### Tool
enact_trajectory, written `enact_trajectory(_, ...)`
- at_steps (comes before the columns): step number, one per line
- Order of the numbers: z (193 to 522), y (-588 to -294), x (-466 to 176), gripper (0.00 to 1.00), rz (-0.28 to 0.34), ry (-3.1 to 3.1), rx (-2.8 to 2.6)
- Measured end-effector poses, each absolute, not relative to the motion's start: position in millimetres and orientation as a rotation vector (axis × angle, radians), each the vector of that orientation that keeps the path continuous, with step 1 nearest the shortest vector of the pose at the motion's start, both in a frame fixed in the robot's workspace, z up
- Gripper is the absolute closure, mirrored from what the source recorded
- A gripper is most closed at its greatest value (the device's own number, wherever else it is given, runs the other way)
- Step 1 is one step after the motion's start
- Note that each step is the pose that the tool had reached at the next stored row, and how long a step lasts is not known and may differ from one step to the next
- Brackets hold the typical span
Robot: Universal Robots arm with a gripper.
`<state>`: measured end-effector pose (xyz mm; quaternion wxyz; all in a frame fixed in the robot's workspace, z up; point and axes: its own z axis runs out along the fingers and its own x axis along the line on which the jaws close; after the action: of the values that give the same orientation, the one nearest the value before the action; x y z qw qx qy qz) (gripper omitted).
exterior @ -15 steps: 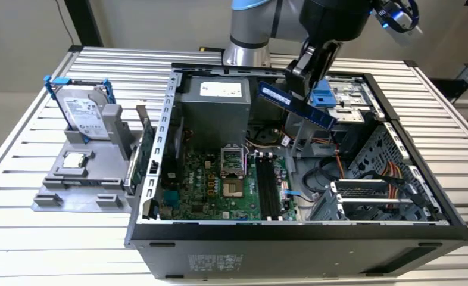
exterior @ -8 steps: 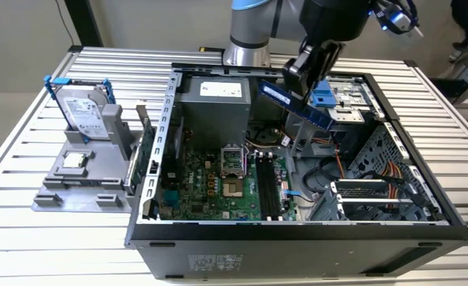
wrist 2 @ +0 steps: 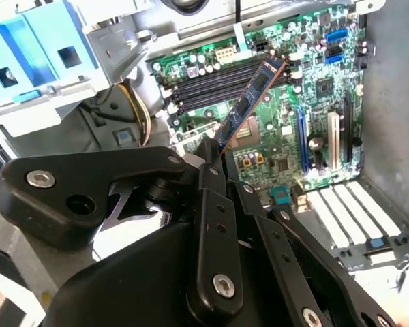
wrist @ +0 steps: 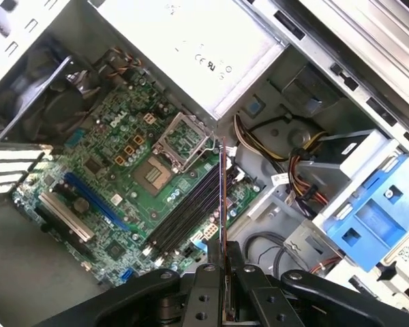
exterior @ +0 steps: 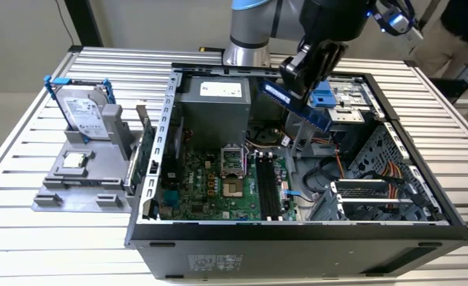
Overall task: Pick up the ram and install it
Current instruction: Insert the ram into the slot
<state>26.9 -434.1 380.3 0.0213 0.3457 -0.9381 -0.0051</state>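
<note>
Black gripper (wrist 2: 215, 153) linkage sits closest to the lens in both wrist views, fingers clamped tight on the ram (wrist 2: 249, 102) near its middle, so the stick pokes out on both sides of the fingertips. Held, not seated. From the exterior view I see the gripper (exterior: 302, 89) up over the far right part of the open computer case (exterior: 298, 229), with the ram (exterior: 317, 118) in the air, well above the motherboard (exterior: 218, 190). It is tilted, its long axis sloping down from the far end at the exterior view's left toward the near end at the exterior view's right. On the board the long black memory slots (exterior: 267, 190) run near to far, just beside the processor socket (exterior: 232, 161) on the exterior view's right. They lie below the stick and nearer than it, and they look empty to me. In the first wrist view the ram (wrist: 223, 197) shows edge-on as a thin line out from the gripper (wrist: 223, 248), crossing the memory slots (wrist: 187, 211) at an angle, so I judge its long axis is not lined up with them. Outside the case, at the exterior view's left, a hard drive (exterior: 83, 116) and a small silver chip (exterior: 75, 159) sit on a grey stand (exterior: 51, 199), well apart from the job.
</note>
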Motion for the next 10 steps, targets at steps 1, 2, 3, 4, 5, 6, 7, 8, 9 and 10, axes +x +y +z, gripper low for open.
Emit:
enact_trajectory(1,380.3,-434.1,26.9,1.0,-0.016,-2.913,1.057)
enact_trajectory(2,380.3,-434.1,26.9,1.0,-0.016,-2.919,1.042)
enact_trajectory(3,380.2,-434.1,26.9,1.0,-0.017,-2.924,1.028)
enact_trajectory(4,380.2,-434.1,26.9,1.0,-0.017,-2.929,1.012)
enact_trajectory(5,380.2,-434.1,26.9,1.0,-0.017,-2.934,0.997)
enact_trajectory(6,380.2,-434.1,26.9,1.0,-0.018,-2.939,0.983)
enact_trajectory(7,380.2,-434.1,26.9,1.0,-0.018,-2.944,0.969)
enact_trajectory(8,380.1,-434.1,26.9,1.0,-0.018,-2.949,0.954)
enact_trajectory(9,380.2,-434.1,26.9,1.0,-0.019,-2.954,0.939)
enact_trajectory(10,380.1,-434.1,26.9,1.0,-0.019,-2.958,0.925)
